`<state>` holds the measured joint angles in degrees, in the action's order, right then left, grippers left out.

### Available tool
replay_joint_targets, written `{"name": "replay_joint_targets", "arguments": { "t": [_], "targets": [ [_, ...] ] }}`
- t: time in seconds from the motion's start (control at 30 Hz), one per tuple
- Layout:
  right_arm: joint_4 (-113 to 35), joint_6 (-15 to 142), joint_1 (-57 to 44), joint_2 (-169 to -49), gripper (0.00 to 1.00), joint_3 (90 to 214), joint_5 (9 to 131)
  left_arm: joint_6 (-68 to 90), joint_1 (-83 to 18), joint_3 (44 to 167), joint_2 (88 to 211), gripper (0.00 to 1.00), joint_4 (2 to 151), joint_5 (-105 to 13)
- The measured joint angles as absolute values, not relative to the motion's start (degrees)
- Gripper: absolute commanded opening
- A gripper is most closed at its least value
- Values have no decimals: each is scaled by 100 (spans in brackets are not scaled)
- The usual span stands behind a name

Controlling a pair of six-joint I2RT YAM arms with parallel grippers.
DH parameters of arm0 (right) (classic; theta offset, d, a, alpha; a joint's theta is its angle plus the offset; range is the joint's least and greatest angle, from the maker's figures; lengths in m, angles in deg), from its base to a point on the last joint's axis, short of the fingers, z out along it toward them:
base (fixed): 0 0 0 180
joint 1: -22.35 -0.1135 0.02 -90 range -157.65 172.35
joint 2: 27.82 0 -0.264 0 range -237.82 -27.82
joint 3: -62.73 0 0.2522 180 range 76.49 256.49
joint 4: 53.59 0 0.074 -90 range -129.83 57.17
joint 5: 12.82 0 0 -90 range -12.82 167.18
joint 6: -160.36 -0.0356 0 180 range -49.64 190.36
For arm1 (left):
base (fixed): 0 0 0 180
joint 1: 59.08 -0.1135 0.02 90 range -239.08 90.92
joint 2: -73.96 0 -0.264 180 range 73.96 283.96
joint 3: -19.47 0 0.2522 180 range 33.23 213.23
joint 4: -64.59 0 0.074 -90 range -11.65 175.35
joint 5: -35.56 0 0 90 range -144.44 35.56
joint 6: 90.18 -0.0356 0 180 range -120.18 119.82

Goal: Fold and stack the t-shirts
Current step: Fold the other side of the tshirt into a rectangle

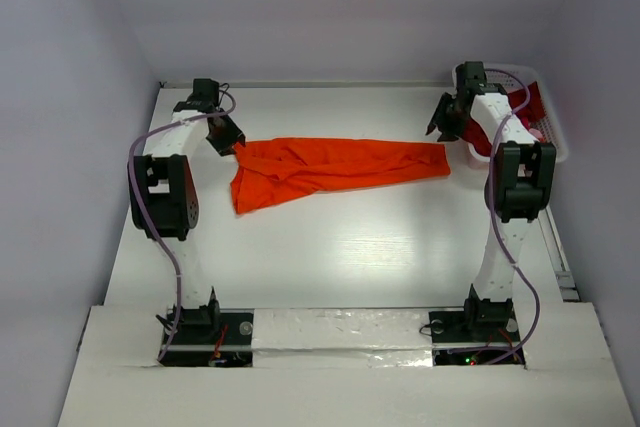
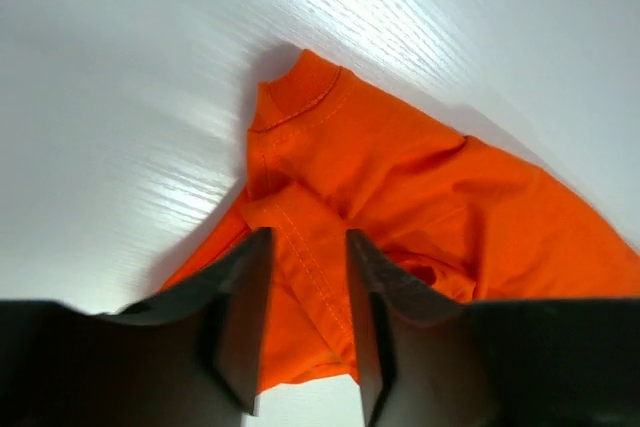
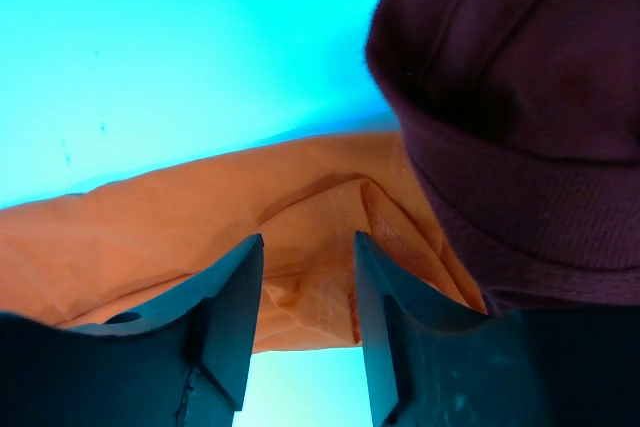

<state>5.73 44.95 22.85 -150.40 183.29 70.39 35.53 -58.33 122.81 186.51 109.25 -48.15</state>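
Note:
A bright orange-red t-shirt [image 1: 330, 165] lies stretched in a crumpled band across the far half of the table. My left gripper [image 1: 232, 142] hovers over its left end, by the collar [image 2: 295, 97]. In the left wrist view this gripper [image 2: 307, 237] is open, with a hemmed fold of orange cloth [image 2: 420, 187] lying below the gap. My right gripper [image 1: 440, 127] is over the shirt's right end. It is open too [image 3: 308, 242], with the orange cloth [image 3: 200, 217] resting on the table beneath it. A dark crimson t-shirt [image 3: 520, 97] bulges close on its right.
A white lattice basket [image 1: 557, 142] stands at the back right corner with red cloth [image 1: 530, 107] hanging out of it, right behind the right arm. Walls enclose the table on the left, back and right.

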Motion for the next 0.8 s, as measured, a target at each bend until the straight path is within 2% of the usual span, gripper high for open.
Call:
{"name": "replay_joint_targets", "arguments": {
  "t": [0.07,0.17,0.2,0.23,0.27,0.3,0.37,0.43,0.57,0.8],
  "targets": [
    [591,4498,2285,-15040,48,18329,7074,3564,-5890,12286,18651,45,10909,-4793],
    [608,4508,2269,-15014,46,18299,7076,3568,-6005,12277,18616,48,10863,-4763],
    [608,4511,2260,-14975,45,18251,7072,3564,-6034,12251,18566,46,10844,-4756],
    [630,4515,2241,-14924,40,18200,7061,3562,-6056,12189,18465,40,10833,-4756],
    [621,4524,2212,-14865,39,18141,7054,3564,-6082,12126,18347,26,10850,-4741],
    [610,4524,2166,-14769,38,18047,7052,3564,-6106,12036,18179,21,10855,-4719],
    [626,4528,2024,-14568,38,17837,7028,3524,-6108,11883,17814,17,10912,-4695],
    [621,4530,1819,-14393,41,17674,7002,3476,-6086,11719,17407,23,10927,-4662],
    [600,4526,1452,-14262,43,17468,6899,3428,-5977,11265,16872,44,10857,-4579],
    [582,4508,1314,-14266,43,17311,6823,3439,-5693,10581,17029,46,10700,-4415]
  ]
}}
